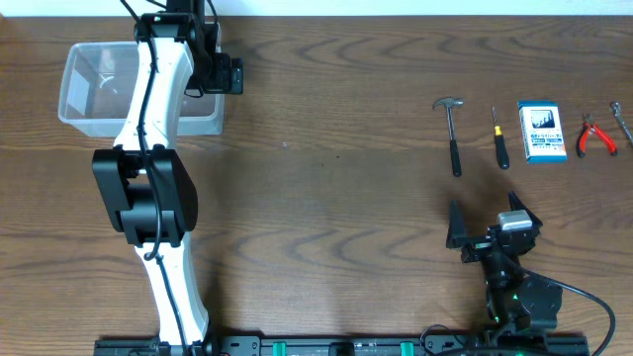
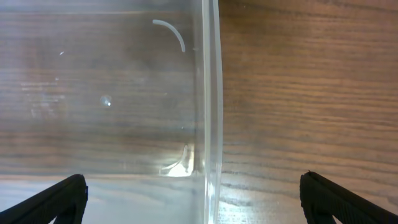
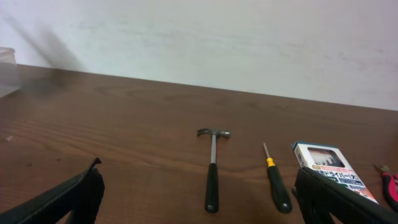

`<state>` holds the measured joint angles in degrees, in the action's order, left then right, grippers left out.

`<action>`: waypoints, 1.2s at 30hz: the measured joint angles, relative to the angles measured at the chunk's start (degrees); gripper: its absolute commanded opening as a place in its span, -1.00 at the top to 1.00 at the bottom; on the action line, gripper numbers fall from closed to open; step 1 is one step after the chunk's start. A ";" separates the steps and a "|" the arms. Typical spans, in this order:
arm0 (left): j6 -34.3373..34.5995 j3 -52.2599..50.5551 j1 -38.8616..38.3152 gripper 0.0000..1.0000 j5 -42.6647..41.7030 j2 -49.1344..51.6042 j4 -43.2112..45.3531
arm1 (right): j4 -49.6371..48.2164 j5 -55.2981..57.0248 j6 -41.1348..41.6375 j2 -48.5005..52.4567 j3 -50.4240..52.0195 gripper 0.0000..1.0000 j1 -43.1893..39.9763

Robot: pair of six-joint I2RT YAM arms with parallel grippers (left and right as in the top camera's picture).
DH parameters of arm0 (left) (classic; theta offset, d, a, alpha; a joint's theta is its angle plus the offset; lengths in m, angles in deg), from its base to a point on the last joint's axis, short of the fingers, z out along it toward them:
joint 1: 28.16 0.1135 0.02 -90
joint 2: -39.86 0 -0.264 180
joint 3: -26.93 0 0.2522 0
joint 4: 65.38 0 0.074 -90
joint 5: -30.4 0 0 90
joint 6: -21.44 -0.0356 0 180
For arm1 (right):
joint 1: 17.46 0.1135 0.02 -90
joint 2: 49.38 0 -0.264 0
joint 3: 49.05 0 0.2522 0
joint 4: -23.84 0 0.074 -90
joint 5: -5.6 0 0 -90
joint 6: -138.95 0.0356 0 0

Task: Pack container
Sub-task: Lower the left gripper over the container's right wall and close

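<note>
- Container (image 1: 94, 89), overhead: a clear plastic tub with rounded corners, standing at the far left of the wooden table (image 1: 326, 148), with nothing inside it that can be seen.
- The left arm reaches across the tub, and the left gripper (image 1: 216, 75) sits over its right-hand end; the fingers cannot be made out from above.
- At the far right lie a hammer (image 1: 453, 133), a screwdriver (image 1: 499, 138), a blue-and-white box (image 1: 542, 132) and red-handled pliers (image 1: 596, 136) in a row, well apart from the tub. Another tool at the right edge is cut off.
- The right gripper (image 1: 487, 220) is on the near side of that row, fingers spread wide and holding nothing.
- Left wrist: the left gripper (image 2: 193, 199) is spread wide, one dark fingertip in each lower corner. The container's upright clear wall (image 2: 208, 93) runs between them, touching neither. The tub floor is to the left and bare table to the right.
- Right wrist: the right gripper (image 3: 196, 186) gapes wide and empty, well above the table.
- Ahead of it lie the hammer (image 3: 212, 168), the screwdriver (image 3: 275, 183) and the box (image 3: 326, 168). A red pliers handle (image 3: 390, 186) shows at the right edge.
- A pale wall (image 3: 217, 43) stands behind the table.
</note>
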<state>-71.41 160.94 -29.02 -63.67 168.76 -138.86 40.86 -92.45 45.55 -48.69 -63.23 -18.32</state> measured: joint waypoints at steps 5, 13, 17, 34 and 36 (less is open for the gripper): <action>0.00 -0.68 0.00 -0.96 0.00 0.00 1.90 | 0.00 0.00 0.00 0.00 0.00 -0.99 -0.02; 0.00 -0.68 0.00 -0.95 0.00 0.81 3.45 | 0.00 0.00 0.00 0.00 0.00 -0.99 0.00; 0.00 -0.68 0.00 -0.96 0.00 3.17 3.48 | 0.00 0.00 0.00 0.00 0.00 -0.99 -0.02; 0.00 -0.76 0.00 -0.97 0.00 5.27 6.08 | 0.00 0.00 -0.02 0.00 0.00 -0.98 0.00; -0.02 -0.76 0.00 -0.97 0.00 5.27 6.10 | 0.00 0.02 0.00 0.00 0.00 -0.98 -0.02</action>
<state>-71.43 160.18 -29.02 -63.67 174.03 -132.77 40.86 -92.43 45.55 -48.69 -63.23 -18.34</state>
